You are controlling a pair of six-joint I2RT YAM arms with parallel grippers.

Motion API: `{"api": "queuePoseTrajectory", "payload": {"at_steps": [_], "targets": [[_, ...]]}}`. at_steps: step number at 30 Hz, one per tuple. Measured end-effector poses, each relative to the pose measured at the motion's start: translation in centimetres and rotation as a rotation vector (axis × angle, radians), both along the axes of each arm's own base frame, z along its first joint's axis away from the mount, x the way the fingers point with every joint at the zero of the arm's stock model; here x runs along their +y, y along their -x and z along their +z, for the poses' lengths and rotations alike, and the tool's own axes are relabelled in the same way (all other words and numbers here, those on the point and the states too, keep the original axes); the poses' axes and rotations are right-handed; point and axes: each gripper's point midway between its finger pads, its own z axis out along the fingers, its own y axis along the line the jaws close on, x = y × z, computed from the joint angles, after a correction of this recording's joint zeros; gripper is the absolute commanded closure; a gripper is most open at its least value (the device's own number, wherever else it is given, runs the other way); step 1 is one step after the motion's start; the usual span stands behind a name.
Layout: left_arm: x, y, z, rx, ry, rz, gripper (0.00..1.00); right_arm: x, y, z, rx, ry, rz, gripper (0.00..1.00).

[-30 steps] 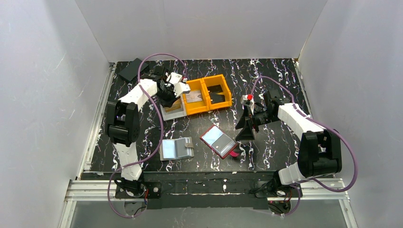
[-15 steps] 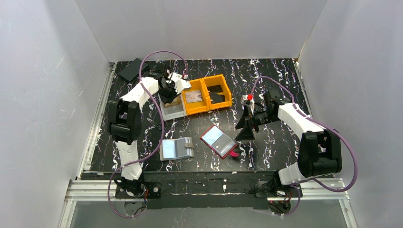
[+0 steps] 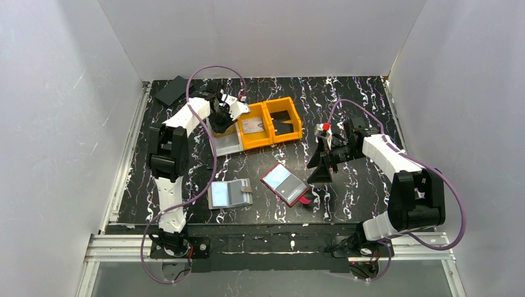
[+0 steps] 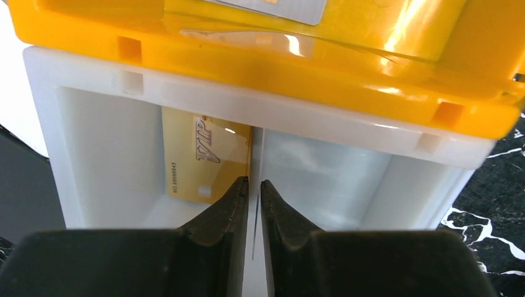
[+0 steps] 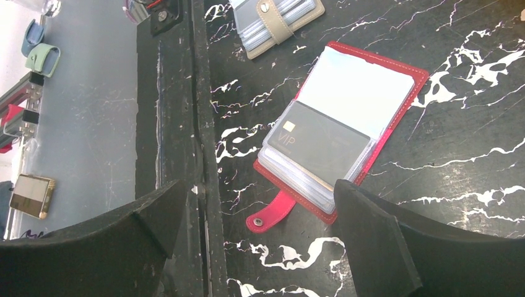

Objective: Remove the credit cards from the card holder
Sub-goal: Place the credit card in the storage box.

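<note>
The red card holder (image 3: 285, 184) lies open on the table, and a black VIP card (image 5: 322, 142) sits in its top clear sleeve (image 5: 347, 133). My right gripper (image 3: 321, 168) hovers just right of it, open and empty, with its fingers wide apart (image 5: 260, 192). My left gripper (image 3: 224, 113) is over the white bin (image 3: 226, 143). Its jaws (image 4: 254, 182) are pinched on a thin card (image 4: 253, 216) seen edge-on. A gold VIP card (image 4: 204, 161) lies on the floor of the white bin (image 4: 247, 105).
A grey card holder (image 3: 230, 193) lies open left of the red one and also shows in the right wrist view (image 5: 275, 18). Two orange bins (image 3: 270, 124) stand beside the white bin, one holding a card (image 3: 252, 125). A black flat object (image 3: 170, 90) lies at the far left corner.
My left arm has swung its gripper slightly toward the far side and right, uncovering more of the white bin. The right arm and both holders have not moved.
</note>
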Motion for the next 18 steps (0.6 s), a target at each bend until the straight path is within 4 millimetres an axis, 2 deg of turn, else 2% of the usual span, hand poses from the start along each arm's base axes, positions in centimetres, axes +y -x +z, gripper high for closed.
{"api": "queuePoseTrajectory", "payload": {"at_steps": [3, 6, 9, 18], "targets": [[0.2, -0.3, -0.1, 0.002, -0.011, 0.014, 0.82, 0.0, 0.1, 0.0, 0.002, 0.000, 0.003, 0.02], [0.2, -1.0, 0.6, -0.020, -0.012, 0.035, 0.76, 0.0, 0.2, 0.0, 0.004, -0.002, 0.004, 0.02], [0.4, -2.1, 1.6, -0.061, -0.023, 0.071, 0.74, 0.0, 0.2, 0.1, 0.005, -0.004, 0.005, 0.02], [1.1, -3.5, 3.3, -0.110, -0.036, 0.182, 0.74, 0.0, 0.4, 0.2, 0.001, -0.013, 0.013, 0.02]]}}
